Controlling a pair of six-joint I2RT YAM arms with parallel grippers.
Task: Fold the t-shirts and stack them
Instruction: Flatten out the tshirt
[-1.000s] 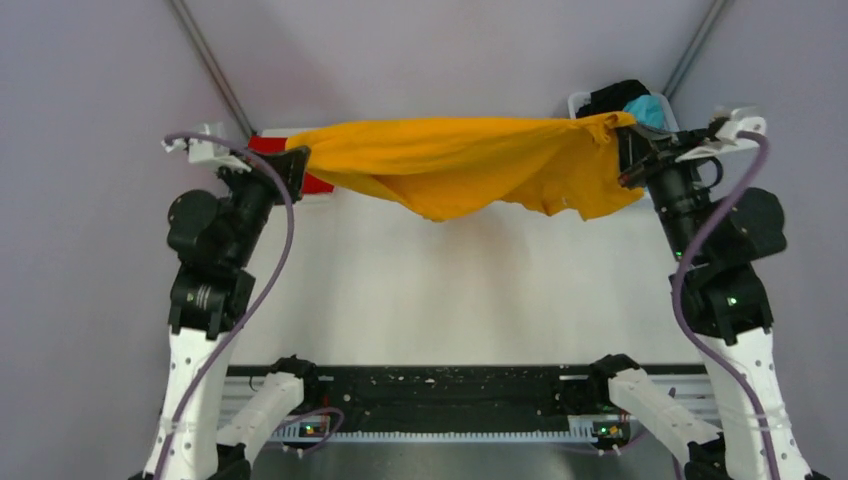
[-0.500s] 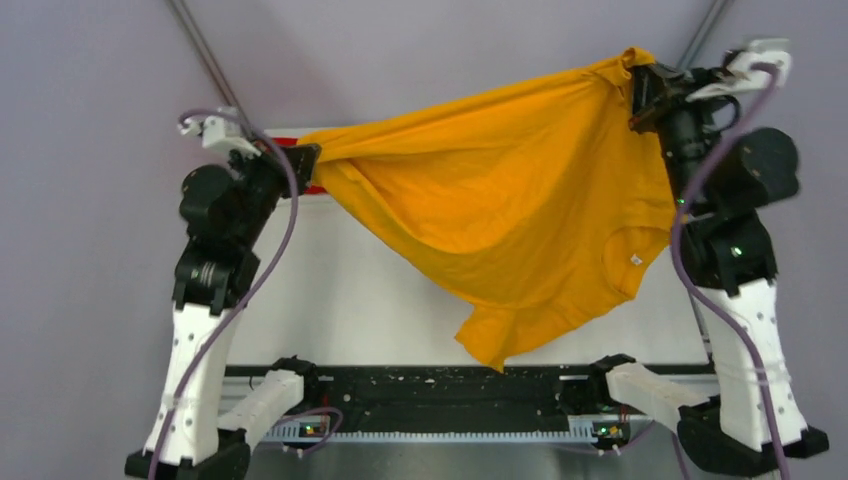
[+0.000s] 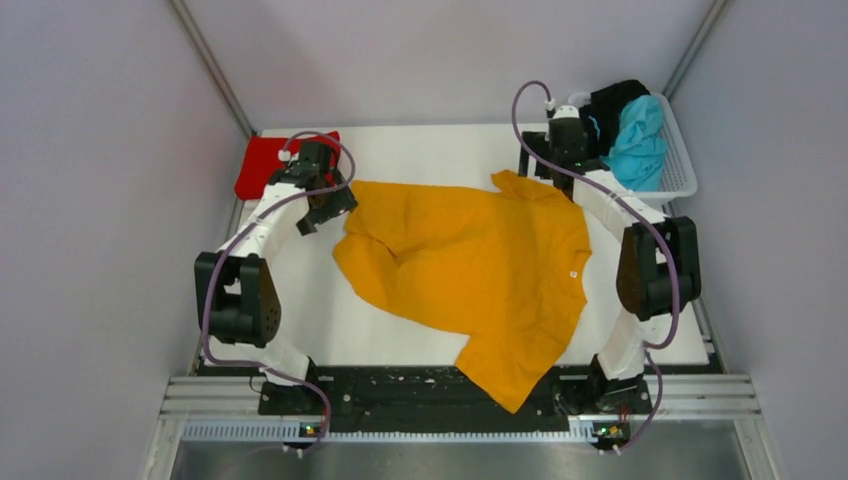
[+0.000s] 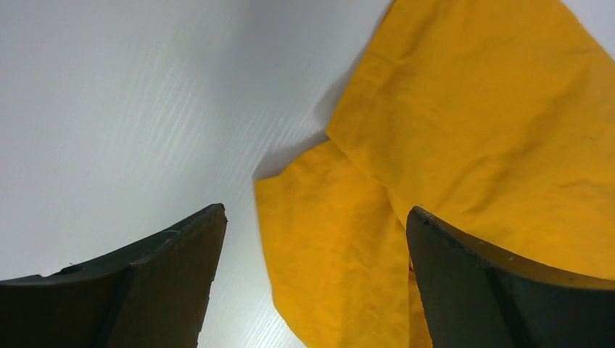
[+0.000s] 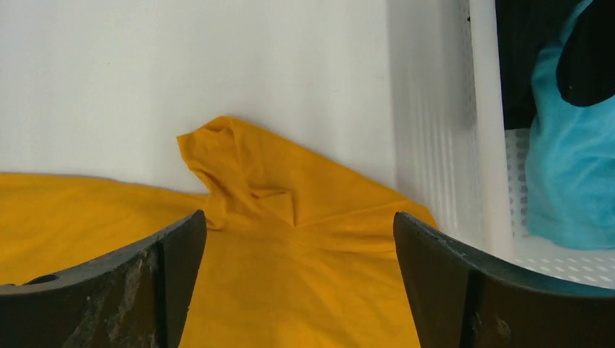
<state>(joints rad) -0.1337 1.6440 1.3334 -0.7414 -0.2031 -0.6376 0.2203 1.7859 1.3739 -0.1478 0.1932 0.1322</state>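
Observation:
The orange-yellow t-shirt lies spread but wrinkled on the white table, its lower corner hanging over the near edge. My left gripper hovers open over the shirt's far left corner, and cloth lies below the left gripper, ungripped. My right gripper stands open above the far right corner; in the right wrist view the right gripper has only loose shirt beneath. A folded red t-shirt rests at the far left.
A white basket at the back right holds a turquoise t-shirt and a black t-shirt. Its wall stands close to the right of my right gripper. A black rail runs along the near edge.
Both grippers have opened and let go of the orange-yellow shirt. It was stretched in the air between them and now lies on the table. Both arms have come down low.

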